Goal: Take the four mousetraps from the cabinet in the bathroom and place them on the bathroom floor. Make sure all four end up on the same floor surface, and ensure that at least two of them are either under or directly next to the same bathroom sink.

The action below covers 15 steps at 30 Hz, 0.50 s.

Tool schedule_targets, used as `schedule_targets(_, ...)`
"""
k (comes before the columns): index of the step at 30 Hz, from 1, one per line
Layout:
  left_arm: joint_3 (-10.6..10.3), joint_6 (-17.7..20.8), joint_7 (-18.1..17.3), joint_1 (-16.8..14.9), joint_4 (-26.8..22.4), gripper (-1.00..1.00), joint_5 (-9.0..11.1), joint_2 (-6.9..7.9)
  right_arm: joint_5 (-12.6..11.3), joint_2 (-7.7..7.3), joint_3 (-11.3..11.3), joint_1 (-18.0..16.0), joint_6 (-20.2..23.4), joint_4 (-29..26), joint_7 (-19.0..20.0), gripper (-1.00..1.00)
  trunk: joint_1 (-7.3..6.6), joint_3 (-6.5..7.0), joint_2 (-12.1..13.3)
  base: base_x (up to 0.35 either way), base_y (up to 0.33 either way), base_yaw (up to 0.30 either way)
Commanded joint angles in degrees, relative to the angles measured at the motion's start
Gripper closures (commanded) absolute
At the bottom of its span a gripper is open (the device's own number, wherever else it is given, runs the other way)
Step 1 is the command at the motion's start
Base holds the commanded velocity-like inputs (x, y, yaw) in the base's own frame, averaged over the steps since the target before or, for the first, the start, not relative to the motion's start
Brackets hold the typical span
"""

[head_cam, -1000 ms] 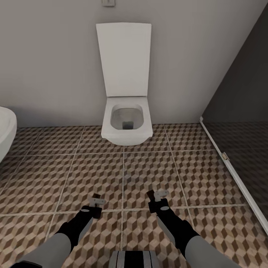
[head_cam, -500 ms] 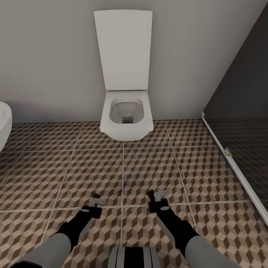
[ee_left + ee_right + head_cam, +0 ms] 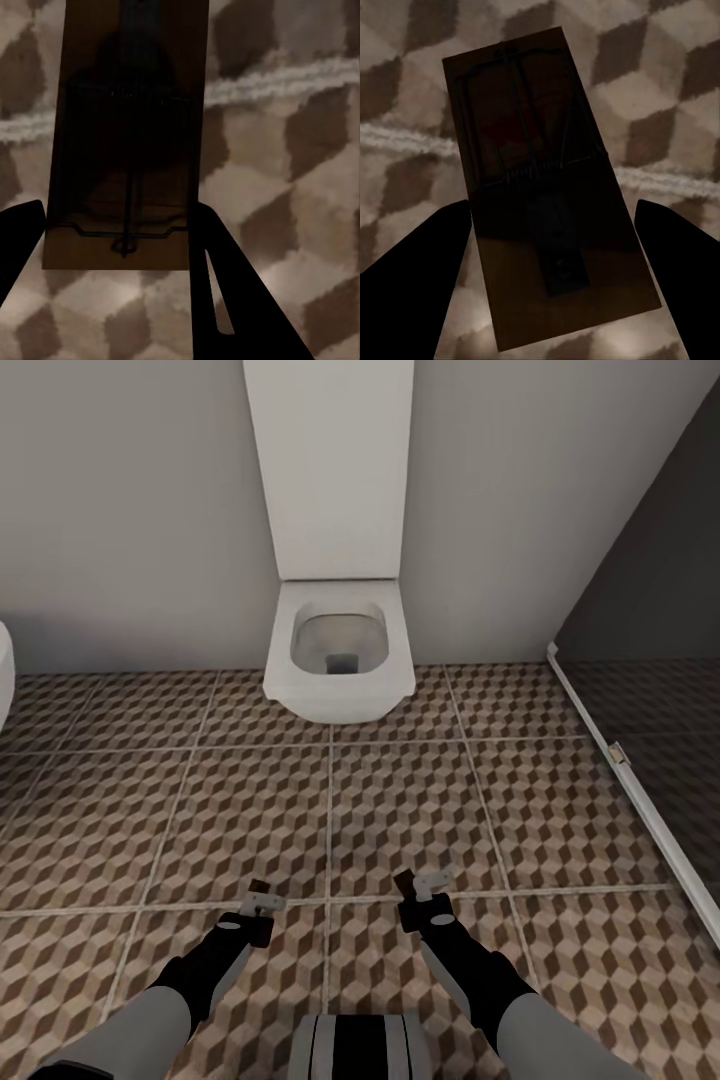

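— Where are we, and what do we have in front of us?

— We're over the bathroom floor [image 3: 400, 810], the cube-patterned tiles with pale grout lines. Straight ahead a white toilet [image 3: 338, 660] hangs on the grey wall with its lid [image 3: 330, 470] raised, and a dark glass shower screen [image 3: 650, 690] runs along the right side. A sliver of some white fixture [image 3: 4, 660] shows at the left edge; we can't tell what it is.

— And the arms?

— Both reach forward and low. The left gripper [image 3: 262, 900] is clamped on a mousetrap [image 3: 124, 142]: in the left wrist view the tan board with its dark wire frame sits between the two dark fingers [image 3: 225, 292], above a grout line. The right gripper [image 3: 420, 882] is likewise closed around a second mousetrap [image 3: 544, 195] — in the right wrist view we see the board tilted, wire bar and a faint red spot on it, with a finger [image 3: 412, 277] on either side.

— Are the traps touching the tiles?

— We can't tell from the wrist views; from the head view both grippers hang just above the floor, side by side, near the seam between two tiles
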Motion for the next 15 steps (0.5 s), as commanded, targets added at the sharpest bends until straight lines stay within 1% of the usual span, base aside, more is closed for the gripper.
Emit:
schedule_targets(1, 0.0, 0.0, 0.0, 0.0, 0.0, 1.00, 0.0, 0.00, 0.0, 0.01, 0.0, 0.0, 0.0, 0.0, 0.0, 1.00, 0.00, -0.06, 0.0, 0.000, 0.000, 0.000)
schedule_targets(12, 0.0, -0.1, 0.1, 0.0, -0.1, 1.00, 0.0, -0.17, 0.0, 0.04, 0.0, 0.0, 0.0, 0.0, 0.0, 1.00, 0.00, -0.32, 0.0, 0.001, 0.000, 0.000)
schedule_targets(15, -0.1, 0.0, 0.1, 0.0, -0.1, 1.00, 0.0, -0.23, 0.0, 0.04, 0.0, 0.0, 0.0, 0.0, 0.0, 1.00, 0.00, -0.33, 0.0, 0.101, 0.000, 0.000)
